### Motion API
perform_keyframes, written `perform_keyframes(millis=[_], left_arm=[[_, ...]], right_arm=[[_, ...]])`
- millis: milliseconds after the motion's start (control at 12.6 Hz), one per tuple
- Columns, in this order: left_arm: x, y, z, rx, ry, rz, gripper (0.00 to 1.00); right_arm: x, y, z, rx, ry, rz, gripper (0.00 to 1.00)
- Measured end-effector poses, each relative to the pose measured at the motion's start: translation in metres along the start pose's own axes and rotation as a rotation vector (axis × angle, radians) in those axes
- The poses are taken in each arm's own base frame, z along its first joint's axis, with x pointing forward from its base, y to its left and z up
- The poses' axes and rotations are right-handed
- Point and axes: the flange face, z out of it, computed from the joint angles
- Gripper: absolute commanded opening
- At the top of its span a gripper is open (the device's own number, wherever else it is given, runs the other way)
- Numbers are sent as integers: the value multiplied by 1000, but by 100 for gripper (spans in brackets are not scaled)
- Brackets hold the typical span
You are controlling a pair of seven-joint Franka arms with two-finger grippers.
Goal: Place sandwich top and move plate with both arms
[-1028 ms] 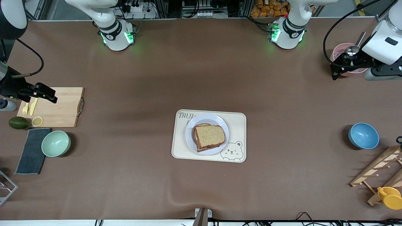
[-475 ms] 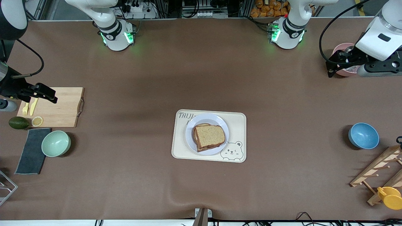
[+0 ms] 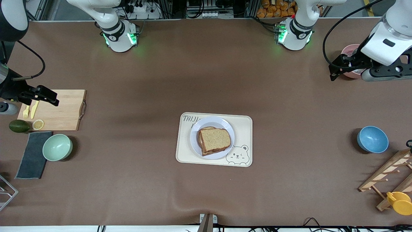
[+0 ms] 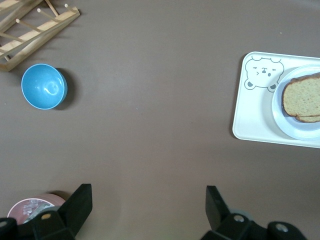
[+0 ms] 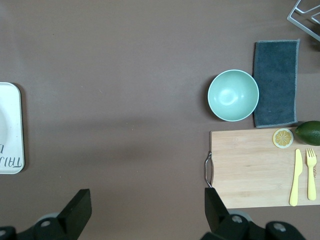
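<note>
The sandwich top (image 3: 215,140), a brown bread slice, lies on the stacked sandwich on the small pale plate (image 3: 212,123). The plate stands on the cream bear tray (image 3: 244,129) mid-table. In the left wrist view the sandwich top (image 4: 302,96), the plate (image 4: 295,131) and the tray (image 4: 252,115) show at the frame's edge. My left gripper (image 3: 336,69) (image 4: 148,200) hangs open and empty over the table beside a pink bowl. My right gripper (image 3: 48,96) (image 5: 147,202) hangs open and empty over the cutting board's edge. The right wrist view catches the tray's end (image 5: 10,130).
At the left arm's end are a pink bowl (image 3: 349,51), a blue bowl (image 3: 372,139), a wooden rack (image 3: 386,174) and a yellow cup (image 3: 399,202). At the right arm's end lie a cutting board (image 3: 61,109) with cutlery, a green bowl (image 3: 57,147), a dark cloth (image 3: 32,154) and an avocado (image 3: 18,125).
My left gripper has drifted toward the middle of the table and now covers more of the pink bowl. The right arm, sandwich and plate have not moved.
</note>
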Motion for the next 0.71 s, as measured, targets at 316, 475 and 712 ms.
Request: perform_keyframes(millis=[316, 475, 712], left_arm=[[-4, -15, 14, 0, -20, -32, 100], [-5, -22, 13, -17, -23, -51, 100], [-5, -28, 11, -23, -19, -62, 100]], right_arm=[[1, 0, 2, 0, -3, 0, 100], [1, 0, 2, 0, -3, 0, 100], [1, 0, 2, 0, -4, 0, 100]])
